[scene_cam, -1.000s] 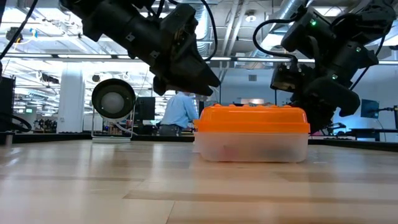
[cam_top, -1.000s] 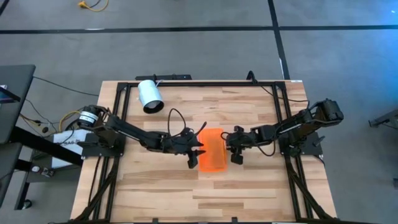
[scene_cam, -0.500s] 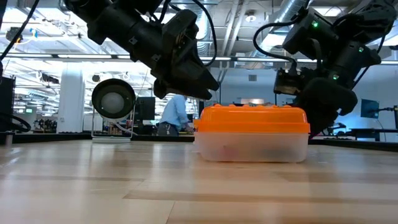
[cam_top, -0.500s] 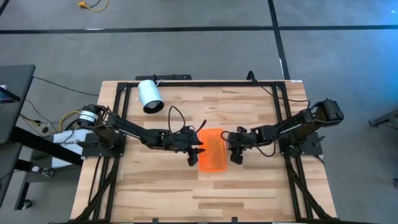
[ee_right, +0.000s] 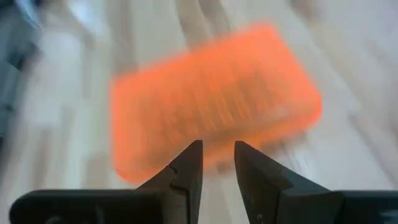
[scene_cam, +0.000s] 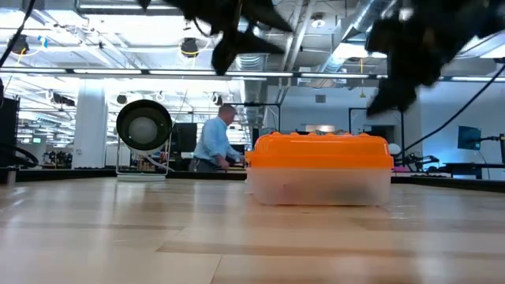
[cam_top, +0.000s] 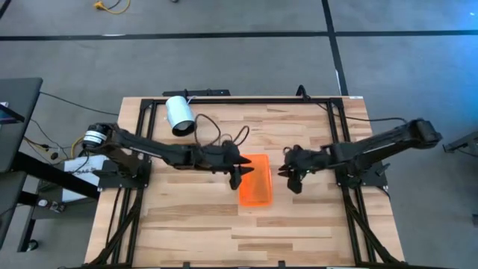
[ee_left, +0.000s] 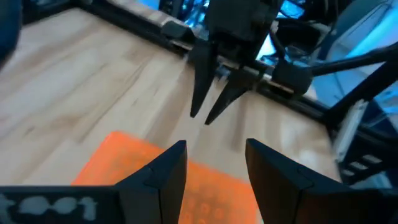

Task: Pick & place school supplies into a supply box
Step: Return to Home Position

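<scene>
We note box (cam_top: 255, 181) lid shut, frame centre; left gripper (cam_top: 236, 178) above its left edge, fingers apart, empty; right gripper (cam_top: 293, 182) right of it, fingers slightly apart, empty. We advise retracting high, clear of box.

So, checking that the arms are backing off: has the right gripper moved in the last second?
Yes. In the low view the right gripper has risen from beside the supply box to above its orange lid. Seen from above, it is farther away.

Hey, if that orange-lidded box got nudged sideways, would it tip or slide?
Probably slide: the supply box sits low and flat on the smooth wooden table. Likely stiff, being moulded plastic with its lid shut.
</scene>
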Motion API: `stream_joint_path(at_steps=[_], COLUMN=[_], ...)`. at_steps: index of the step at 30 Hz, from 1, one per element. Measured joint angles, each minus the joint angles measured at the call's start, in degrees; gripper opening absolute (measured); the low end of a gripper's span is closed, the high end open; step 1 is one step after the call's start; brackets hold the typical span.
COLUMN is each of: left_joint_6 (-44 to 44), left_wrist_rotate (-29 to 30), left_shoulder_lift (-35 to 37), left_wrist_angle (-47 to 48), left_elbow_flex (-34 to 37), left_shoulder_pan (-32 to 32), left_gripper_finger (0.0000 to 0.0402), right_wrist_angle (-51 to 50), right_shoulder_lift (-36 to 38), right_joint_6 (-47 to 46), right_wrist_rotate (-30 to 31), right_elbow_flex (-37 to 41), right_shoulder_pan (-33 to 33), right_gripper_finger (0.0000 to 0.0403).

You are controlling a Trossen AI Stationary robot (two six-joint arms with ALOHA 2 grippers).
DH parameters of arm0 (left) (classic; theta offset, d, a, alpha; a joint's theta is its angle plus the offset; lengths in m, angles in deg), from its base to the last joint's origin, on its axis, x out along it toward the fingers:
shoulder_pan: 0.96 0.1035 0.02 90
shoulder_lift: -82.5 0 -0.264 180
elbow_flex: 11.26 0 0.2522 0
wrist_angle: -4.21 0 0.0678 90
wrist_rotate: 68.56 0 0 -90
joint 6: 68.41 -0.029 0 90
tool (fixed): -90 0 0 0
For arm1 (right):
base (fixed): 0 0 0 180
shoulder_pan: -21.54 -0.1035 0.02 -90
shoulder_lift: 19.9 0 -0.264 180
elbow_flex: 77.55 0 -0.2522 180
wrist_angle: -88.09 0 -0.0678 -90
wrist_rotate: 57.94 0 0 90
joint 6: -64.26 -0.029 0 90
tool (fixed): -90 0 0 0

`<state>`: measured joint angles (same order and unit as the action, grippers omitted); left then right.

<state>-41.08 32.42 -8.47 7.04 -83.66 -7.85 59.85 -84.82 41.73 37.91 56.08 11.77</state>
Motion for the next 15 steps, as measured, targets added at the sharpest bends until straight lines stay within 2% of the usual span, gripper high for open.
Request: stream_joint_path(at_steps=[4,8,10,13,15], left_joint_6=[-2.03,-10.33,-13.45,-20.29,-27.46], left_wrist_rotate=[-1.88,-1.22,2.72,10.08,10.78], left_shoulder_lift=[3.01,5.64,7.15,9.38,10.74], left_wrist_angle=[7.96,18.32,21.68,20.63,18.12], left_elbow_flex=[-6.14,-12.63,-14.91,-15.16,-15.14], left_shoulder_pan=[0.91,2.17,2.22,1.33,0.62], left_gripper_finger=[0.0154,0.0154,0.0154,0.0154,0.0154], right_wrist_angle=[-0.48,0.13,-0.15,0.06,-0.31], right_shoulder_lift=[7.97,15.22,18.56,23.31,26.38], right_joint_6=[2.00,8.22,12.10,16.81,18.69], right_wrist_rotate=[-0.01,0.09,0.11,0.79,2.55], right_elbow_flex=[-3.13,-7.04,-8.38,-9.39,-9.39], right_shoulder_pan=[-0.10,-0.63,-1.30,-2.12,-2.69], right_gripper_finger=[0.0086,0.0086,0.0086,0.0086,0.0086])
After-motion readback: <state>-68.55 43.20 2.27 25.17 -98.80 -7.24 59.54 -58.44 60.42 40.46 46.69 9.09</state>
